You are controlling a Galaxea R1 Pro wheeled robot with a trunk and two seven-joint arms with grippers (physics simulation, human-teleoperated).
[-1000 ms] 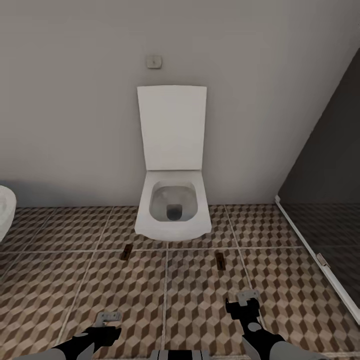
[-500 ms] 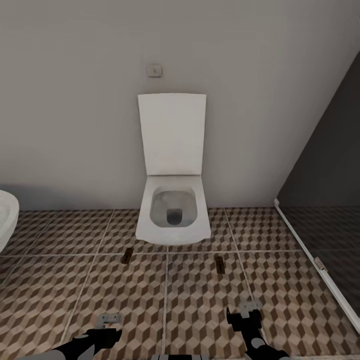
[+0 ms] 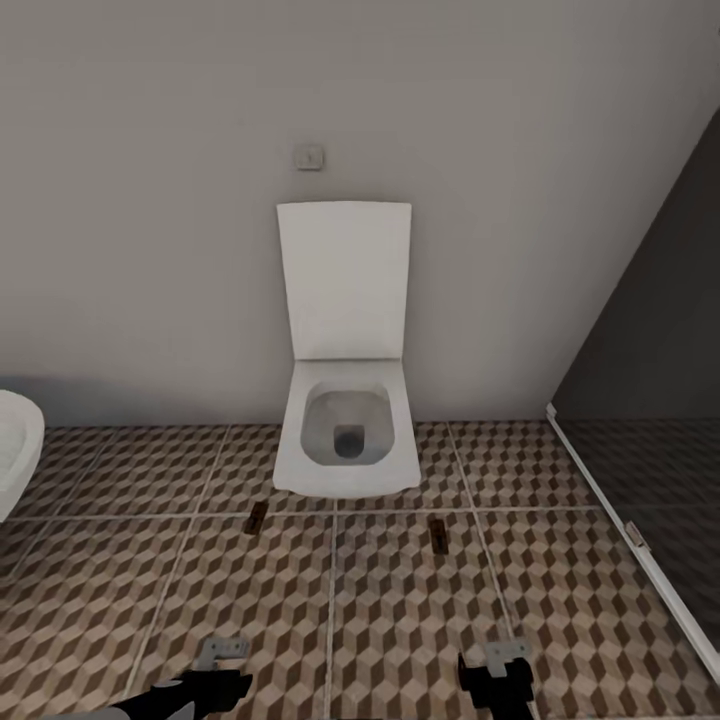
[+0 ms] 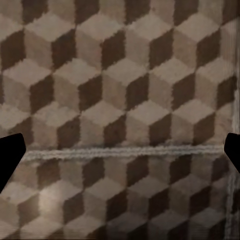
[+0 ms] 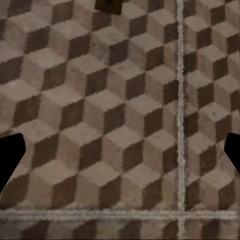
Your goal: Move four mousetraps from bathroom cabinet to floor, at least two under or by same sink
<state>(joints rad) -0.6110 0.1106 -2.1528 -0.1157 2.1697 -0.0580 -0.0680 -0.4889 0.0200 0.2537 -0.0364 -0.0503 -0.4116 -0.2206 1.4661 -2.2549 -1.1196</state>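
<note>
Hovering nearest the camera, at the bottom edge of the head view: left gripper [image 3: 222, 655] and right gripper [image 3: 506, 655], both hanging low over the bathroom floor [image 3: 400, 620], well apart from each other. Gripping nothing. In the left wrist view, fingertips [image 4: 10, 155] sitting at opposite borders with bare tile between them, so jaws standing spread wide; likewise in the right wrist view, fingertips [image 5: 11, 155] parted to both edges over cube-patterned tile and a crossing of grout lines.

Lying further out on the floor, ahead of the grippers: left mousetrap [image 3: 256, 517], a small dark flat piece, resting across a grout line just beside the front left corner of the toilet [image 3: 348, 440]. Right mousetrap [image 3: 438, 536] lying flat on a tile, near the toilet's front right corner, apart from it. Showing in the right wrist view as a dark piece [image 5: 108, 4], cut off by the picture's border.

Standing beyond the traps: toilet with seat lid raised against the wall [image 3: 150, 200]. Flush button [image 3: 308, 156] sitting on the wall above the lid. Curving into view at the left edge: a white rounded fixture [image 3: 15, 450]. Running along the right side: dark glass partition [image 3: 650, 400] on a pale floor rail.
</note>
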